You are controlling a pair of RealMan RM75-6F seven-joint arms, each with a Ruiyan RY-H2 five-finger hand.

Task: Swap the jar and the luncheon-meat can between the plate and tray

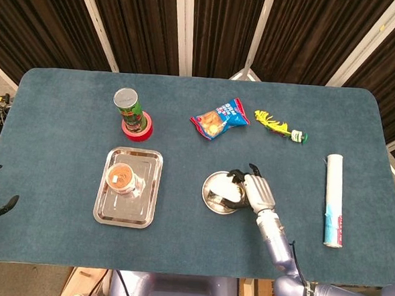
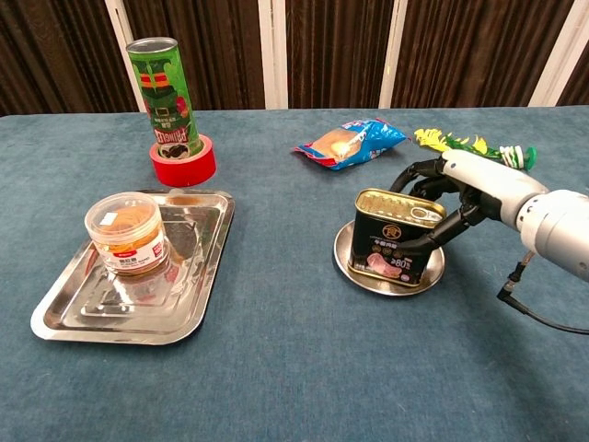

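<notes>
The luncheon-meat can [image 2: 396,247] [image 1: 226,188] stands upright on the round metal plate [image 2: 434,273] [image 1: 211,199] at mid-table. My right hand [image 2: 457,195] [image 1: 257,192] has opened and is letting go of it, fingers still around its right side. The jar [image 2: 127,234] [image 1: 120,177], clear with an orange lid, stands in the steel tray [image 2: 106,319] [image 1: 147,207] on the left, untouched. My left hand is out of the chest view, but its fingers show at the far left edge of the head view.
A green chips tube [image 2: 164,92] stands in a red tape roll [image 2: 183,167] behind the tray. A snack bag [image 2: 351,141] and a yellow-green toy [image 1: 278,125] lie at the back. A white tube [image 1: 333,199] lies at the right.
</notes>
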